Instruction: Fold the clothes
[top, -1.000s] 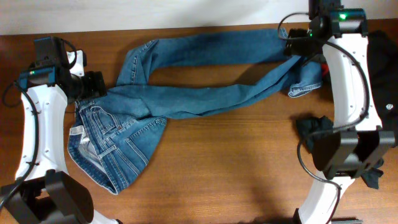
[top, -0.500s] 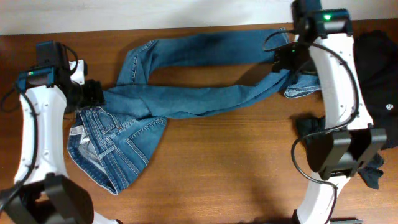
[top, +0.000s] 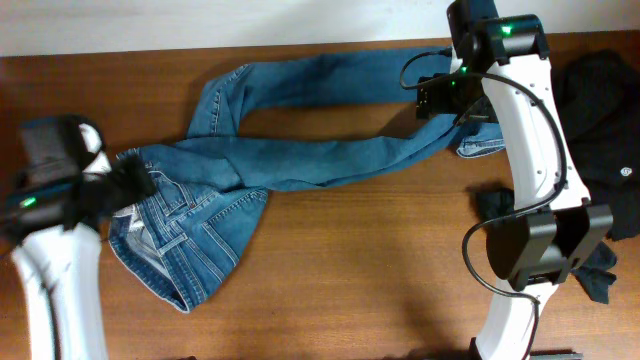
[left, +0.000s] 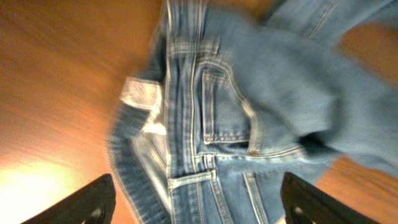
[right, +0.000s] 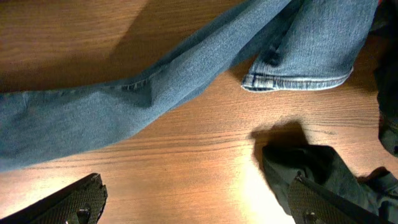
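**Both grippers spread wide over the denim, neither holding it**

The left gripper (left: 202, 202) hangs with its jaws wide apart and nothing between them. Its two dark fingers (left: 93, 199) frame the seat of the jeans (top: 300, 160) below. Seen from overhead this gripper is blurred, at the left edge of the cloth, and whether it touches the denim cannot be told. Directly beneath it lie a stitched pocket (left: 227, 106) and, left of that, a pale label (left: 140, 93) at the waistband.

The right gripper (right: 199, 202) is likewise fully parted and empty. It is poised over bare wood on the near side of one leg.

The jeans lie unfolded on the table (top: 380, 270). The waist and seat are bunched at the near left. One leg arcs along the far side toward the right. The other runs through the middle to the right, where its hem (right: 298, 81) rests flat on the wood. The two legs come together under the right arm.

On the near side of that hem lies a dark cloth (right: 317, 168). A black garment (top: 600, 90) lies at the far right of the table, apart from the denim.
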